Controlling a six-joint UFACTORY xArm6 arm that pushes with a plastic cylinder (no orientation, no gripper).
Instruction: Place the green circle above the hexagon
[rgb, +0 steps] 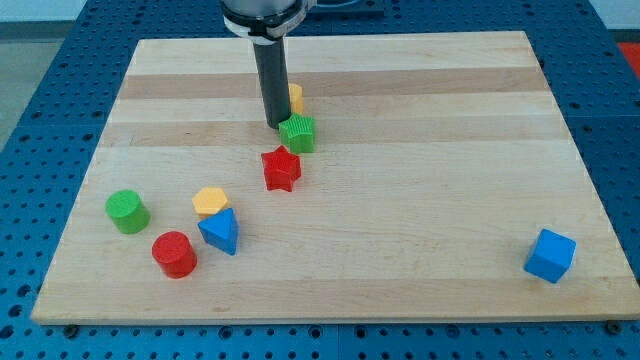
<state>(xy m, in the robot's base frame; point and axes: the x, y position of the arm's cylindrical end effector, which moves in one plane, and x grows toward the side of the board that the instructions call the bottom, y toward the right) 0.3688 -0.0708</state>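
My tip (277, 125), a bare rod end with no jaws, touched the green star block (298, 133). The green circle block (127, 212) sat far at the view's left, near the yellow hexagon block (210, 202); the red star block (281, 169) lay to the right of both.

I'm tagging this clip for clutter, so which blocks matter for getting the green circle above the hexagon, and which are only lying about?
Belong to the job:
green circle
yellow hexagon
my tip, touching the green star, far from both

Lying about:
green star
red star
red cylinder
blue triangle
blue cube
yellow block, half hidden behind the rod
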